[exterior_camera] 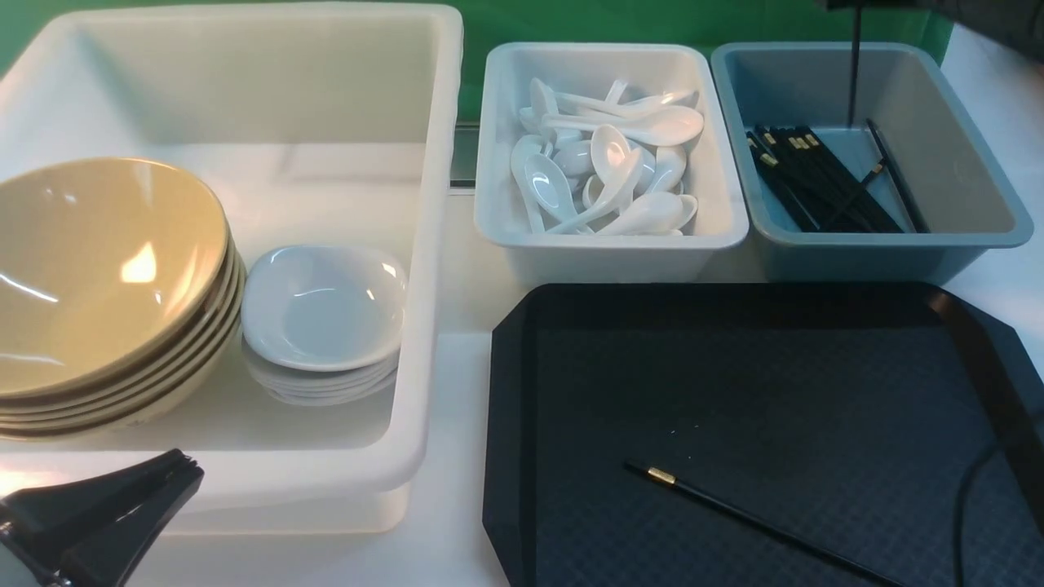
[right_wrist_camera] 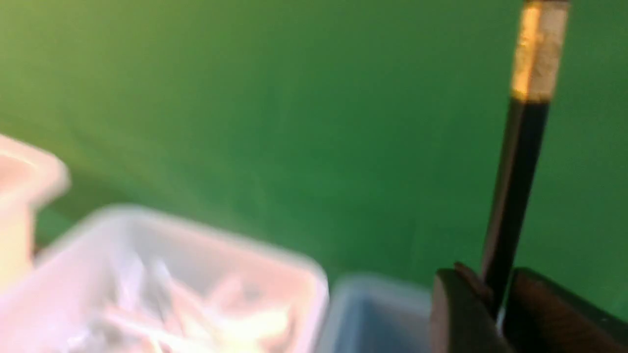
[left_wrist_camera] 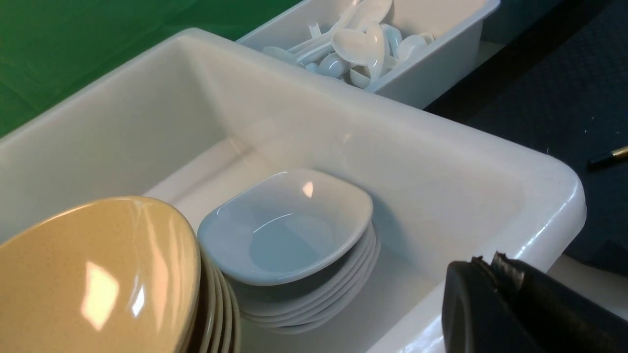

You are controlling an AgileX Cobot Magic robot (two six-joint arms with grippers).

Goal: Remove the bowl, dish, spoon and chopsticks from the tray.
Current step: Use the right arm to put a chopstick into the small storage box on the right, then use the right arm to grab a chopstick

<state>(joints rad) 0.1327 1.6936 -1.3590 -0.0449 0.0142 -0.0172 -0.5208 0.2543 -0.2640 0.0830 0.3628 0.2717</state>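
On the black tray (exterior_camera: 816, 367) lies one black chopstick (exterior_camera: 758, 522) with a gold band, and nothing else. A second chopstick (exterior_camera: 854, 73) hangs upright over the grey-blue bin (exterior_camera: 962, 163), standing between the fingers of my right gripper (right_wrist_camera: 498, 294). The jaws are slightly parted, and a sliver of light shows beside the stick. My left gripper (exterior_camera: 183, 469) is shut and empty by the front rim of the white tub (exterior_camera: 424, 326). In the tub sit stacked tan bowls (exterior_camera: 98, 269) and stacked white dishes (exterior_camera: 322, 306). White spoons (exterior_camera: 612, 163) fill the small white bin.
Several chopsticks (exterior_camera: 824, 183) lie in the grey-blue bin. The small white bin (exterior_camera: 620, 253) stands between the tub and the grey-blue bin, both bins just behind the tray. A dark cable (exterior_camera: 971, 489) crosses the tray's right side. A green backdrop stands behind.
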